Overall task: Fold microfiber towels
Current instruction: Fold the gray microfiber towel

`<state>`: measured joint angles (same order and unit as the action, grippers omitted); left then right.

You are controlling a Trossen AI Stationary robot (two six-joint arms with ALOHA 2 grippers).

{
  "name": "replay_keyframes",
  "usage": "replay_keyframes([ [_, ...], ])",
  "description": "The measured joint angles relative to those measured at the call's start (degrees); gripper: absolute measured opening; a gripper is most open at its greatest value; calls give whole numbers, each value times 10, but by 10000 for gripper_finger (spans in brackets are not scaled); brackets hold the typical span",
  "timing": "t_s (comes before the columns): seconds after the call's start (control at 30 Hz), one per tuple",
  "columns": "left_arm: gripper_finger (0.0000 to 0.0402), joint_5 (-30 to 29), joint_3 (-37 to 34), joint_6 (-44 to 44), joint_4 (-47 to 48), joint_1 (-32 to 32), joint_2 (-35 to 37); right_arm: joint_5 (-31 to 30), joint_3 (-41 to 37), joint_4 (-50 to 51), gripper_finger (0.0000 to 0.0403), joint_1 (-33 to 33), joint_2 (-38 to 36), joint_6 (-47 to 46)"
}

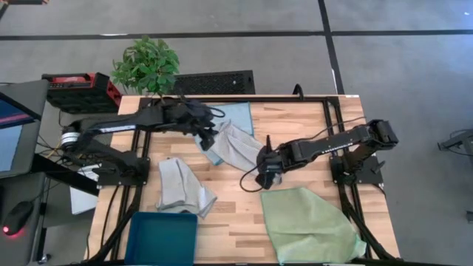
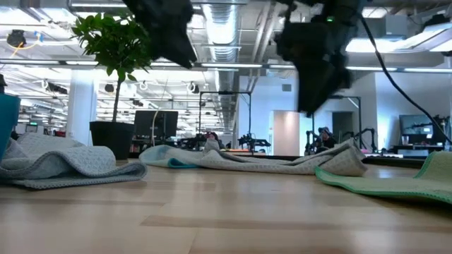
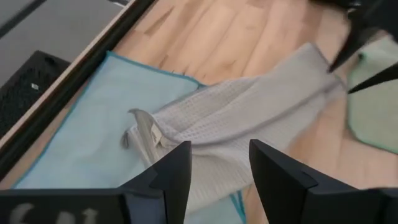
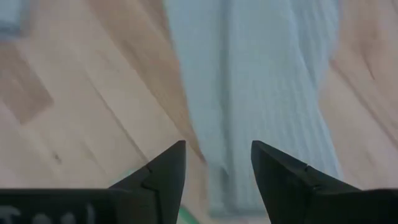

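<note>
Towel work at this moment centres on the pale grey towel, which lies rumpled near the middle of the table, partly on top of the light blue towel spread flat toward the far edge. The left gripper hangs high above the grey towel's near-blue end with its jaws parted and nothing between them; the right gripper hangs over the opposite end, also parted and empty, close to the light green towel. A second grey towel sits crumpled on the left side, beside the dark teal bin at the near edge. Judging from this layout, the step in hand is a two-corner pick on the middle grey towel, and doing it well probably means each gripper pinching only the grey fabric: the left must avoid catching the blue layer beneath, and the right must stay off the green towel's edge. Lifting both ends together and pulling them slightly apart should flatten the wrinkles before any fold; an uneven lift would likely drag the blue towel out of place.
</note>
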<state>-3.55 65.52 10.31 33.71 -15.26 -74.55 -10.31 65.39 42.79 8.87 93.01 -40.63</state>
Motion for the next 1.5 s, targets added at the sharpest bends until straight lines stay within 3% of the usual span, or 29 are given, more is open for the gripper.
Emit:
replay_keyframes([
  [0.17, 153, -19, 0, 11, 21, 15, 49, -11, 1, -79, 203, -28, 39, 50],
  [0.3, 153, -30, -1, 26, 24, 22, 68, -10, 0, -75, 202, -55, 72, 54],
  [1.03, 153, -33, -1, 39, 54, 24, 73, 12, 0, -96, 176, -69, 143, 98],
  [1.5, 153, -33, -1, 40, 54, 25, 73, -81, 0, -48, 157, -72, 139, 90],
])
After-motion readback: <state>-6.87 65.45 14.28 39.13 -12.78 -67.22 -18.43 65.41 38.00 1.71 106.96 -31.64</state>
